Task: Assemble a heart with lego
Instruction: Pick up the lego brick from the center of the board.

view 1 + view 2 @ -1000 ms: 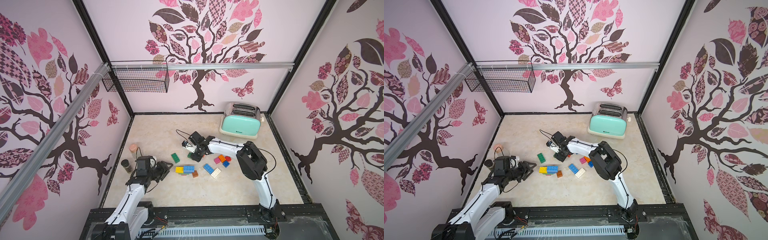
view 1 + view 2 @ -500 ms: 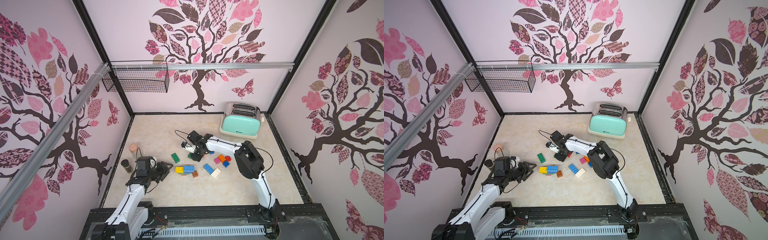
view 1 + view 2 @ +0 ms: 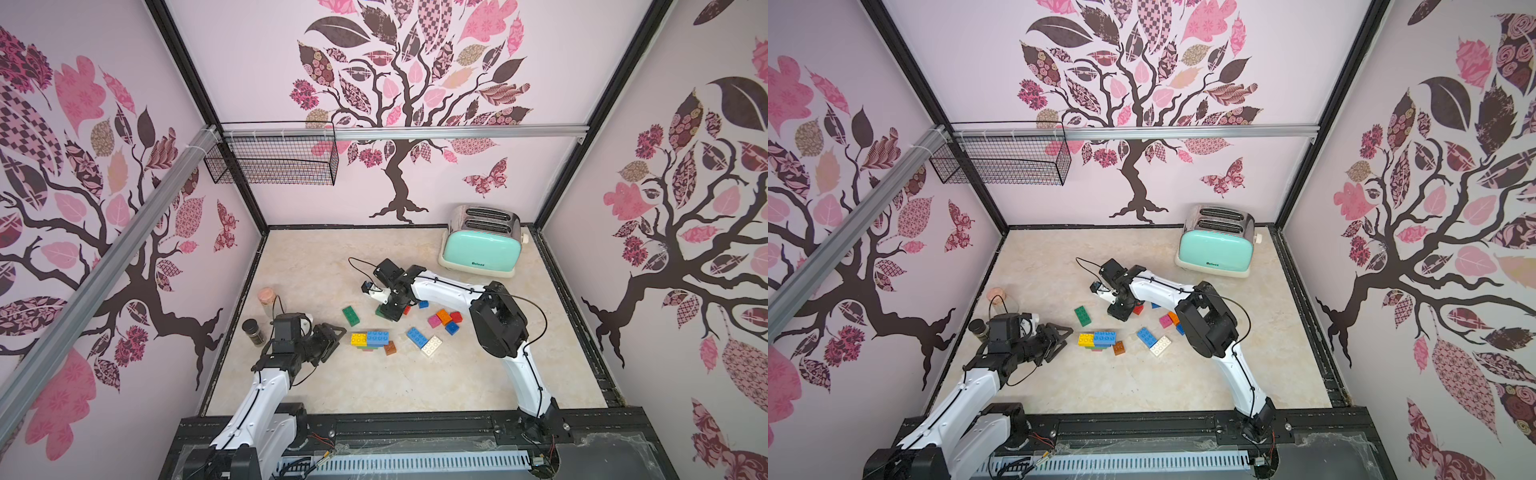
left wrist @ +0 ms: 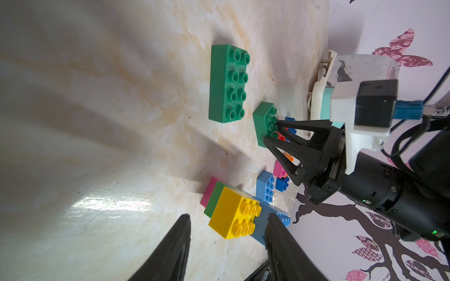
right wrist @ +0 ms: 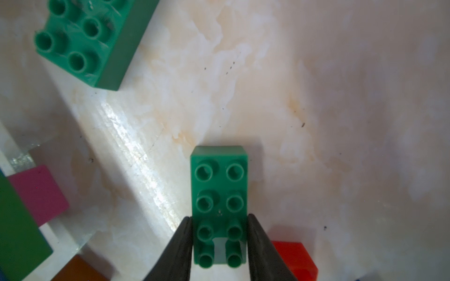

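The lego lies scattered mid-table. My right gripper (image 5: 220, 217) is shut on the end of a green oblong brick (image 5: 219, 185), its fingers pressed against both long sides; in both top views the right gripper (image 3: 388, 311) (image 3: 1119, 312) is down at the table with it. A red brick (image 5: 293, 258) lies just beside it. Another green oblong brick (image 3: 351, 314) lies loose to its left. A stacked piece with yellow (image 4: 233, 213) and blue (image 3: 378, 337) bricks on top sits just ahead of my left gripper (image 4: 228, 216) (image 3: 332, 336), which stands open and holds nothing.
A brown brick (image 3: 389, 348), a blue one (image 3: 417, 336) and a white one (image 3: 431, 346) lie near the stack. Pink (image 3: 434, 321), orange (image 3: 444, 316) and red (image 3: 456, 317) bricks cluster to the right. A mint toaster (image 3: 482, 249) stands back right. Two jars (image 3: 267, 296) (image 3: 252, 331) stand by the left wall.
My right gripper's jaws have closed onto the green oblong brick, and the arm has shifted slightly left. The left arm has not moved.
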Tool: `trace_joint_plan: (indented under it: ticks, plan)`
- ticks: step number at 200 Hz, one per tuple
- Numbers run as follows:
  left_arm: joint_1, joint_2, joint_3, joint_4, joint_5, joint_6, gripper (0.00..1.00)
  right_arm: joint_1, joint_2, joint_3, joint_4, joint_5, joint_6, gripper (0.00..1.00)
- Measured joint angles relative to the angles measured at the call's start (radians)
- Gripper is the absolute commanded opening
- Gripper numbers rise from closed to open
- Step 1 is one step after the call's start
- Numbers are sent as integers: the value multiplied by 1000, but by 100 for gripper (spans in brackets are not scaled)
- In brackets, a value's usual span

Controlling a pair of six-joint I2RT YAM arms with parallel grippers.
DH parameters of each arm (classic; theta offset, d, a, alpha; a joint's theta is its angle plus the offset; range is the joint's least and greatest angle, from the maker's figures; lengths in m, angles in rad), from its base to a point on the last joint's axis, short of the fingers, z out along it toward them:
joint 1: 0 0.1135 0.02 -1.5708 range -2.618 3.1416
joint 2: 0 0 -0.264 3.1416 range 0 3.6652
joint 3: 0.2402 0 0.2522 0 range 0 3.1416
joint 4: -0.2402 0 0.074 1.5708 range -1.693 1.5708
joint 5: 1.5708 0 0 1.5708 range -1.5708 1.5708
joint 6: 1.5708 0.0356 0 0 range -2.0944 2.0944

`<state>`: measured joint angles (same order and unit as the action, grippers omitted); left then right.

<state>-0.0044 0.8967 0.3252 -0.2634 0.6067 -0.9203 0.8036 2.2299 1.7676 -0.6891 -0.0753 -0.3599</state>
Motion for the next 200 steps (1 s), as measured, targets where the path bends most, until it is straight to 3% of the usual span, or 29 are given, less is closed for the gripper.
trace_joint_plan:
  ticks: [33,62,200]
  plan:
    - [0,0,0,0,0,0,53,0,0,0,0,0,-3,36]
    - [0,0,0,0,0,0,53,0,0,0,0,2,-6,43]
    - [0,0,-1,0,-2,0,53,0,2,-2,7,27,-3,41]
